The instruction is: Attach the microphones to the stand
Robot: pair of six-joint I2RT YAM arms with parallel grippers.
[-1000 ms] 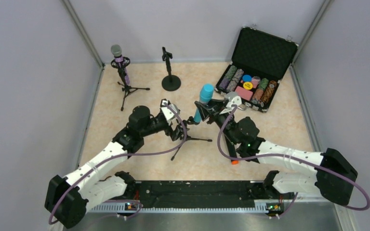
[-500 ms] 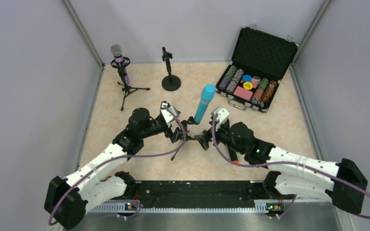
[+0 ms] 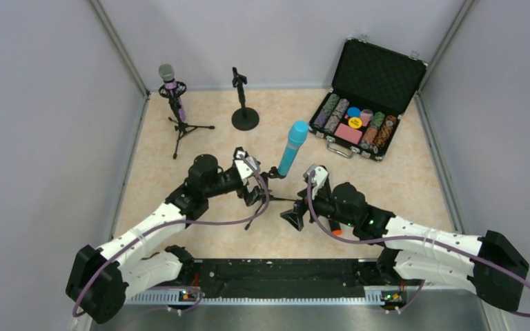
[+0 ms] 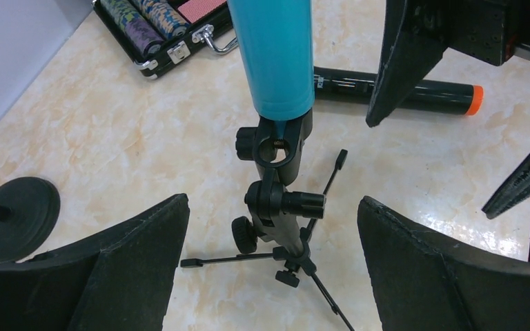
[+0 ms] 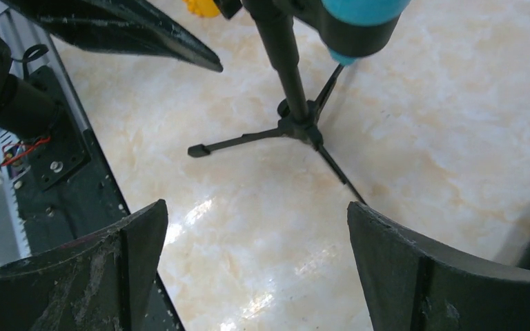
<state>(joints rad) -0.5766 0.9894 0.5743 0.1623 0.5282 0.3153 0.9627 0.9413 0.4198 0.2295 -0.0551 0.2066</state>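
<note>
Marble table (image 3: 400, 186) | blue microphone (image 3: 292, 146) clipped | right fingers (image 5: 76, 276) withdrew, open | left fingers (image 4: 110, 276) open

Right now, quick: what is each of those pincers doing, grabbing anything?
Left pincer: open, holding nothing; the stand with the blue microphone is ahead of it.
Right pincer: open, holding nothing.

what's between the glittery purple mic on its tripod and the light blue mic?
Top external view: a black round-base stand, nothing clipped on it, stands between the glittery purple microphone and the light blue microphone.
</note>
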